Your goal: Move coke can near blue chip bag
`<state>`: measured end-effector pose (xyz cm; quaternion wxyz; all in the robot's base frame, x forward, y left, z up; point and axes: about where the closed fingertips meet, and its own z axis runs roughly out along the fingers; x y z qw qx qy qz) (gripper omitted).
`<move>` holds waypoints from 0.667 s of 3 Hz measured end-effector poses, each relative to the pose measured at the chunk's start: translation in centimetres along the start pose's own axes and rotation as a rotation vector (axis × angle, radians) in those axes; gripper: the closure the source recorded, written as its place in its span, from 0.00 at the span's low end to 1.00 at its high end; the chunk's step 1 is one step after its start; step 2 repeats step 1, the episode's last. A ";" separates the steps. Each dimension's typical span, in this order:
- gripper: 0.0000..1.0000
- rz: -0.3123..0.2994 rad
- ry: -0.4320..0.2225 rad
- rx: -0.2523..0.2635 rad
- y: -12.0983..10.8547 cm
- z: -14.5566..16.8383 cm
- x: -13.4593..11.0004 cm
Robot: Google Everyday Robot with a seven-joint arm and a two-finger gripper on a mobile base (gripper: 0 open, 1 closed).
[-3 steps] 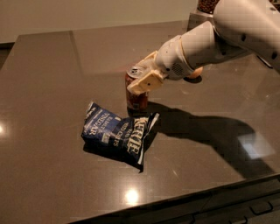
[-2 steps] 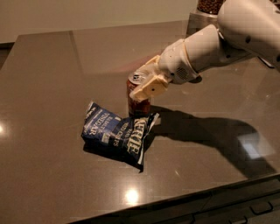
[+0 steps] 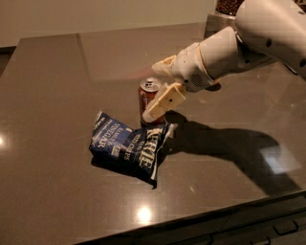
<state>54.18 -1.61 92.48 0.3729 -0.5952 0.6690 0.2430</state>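
One gripper (image 3: pixel 151 92), fingers (image 3: pixel 169 98) spread around upright coke can (image 3: pixel 146 100) just beside blue chip bag (image 3: pixel 126 146); dark glossy tabletop (image 3: pixel 57 86).

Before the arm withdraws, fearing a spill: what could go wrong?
The gripper sits open around the small red soda can, one finger across its front; a sideways withdrawal could tip it. The can stands right beside the dark blue wrinkly foil chip bag; a knock could drop it there.

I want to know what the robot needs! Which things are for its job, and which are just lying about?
For the job: coke can, standing upright by the bag; blue chip bag; gripper, right at the can.
Just there: table; container at the back corner.
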 end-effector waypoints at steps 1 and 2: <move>0.00 0.000 0.000 0.000 0.0 0.0 0.0; 0.00 0.000 0.000 0.000 0.0 0.0 0.0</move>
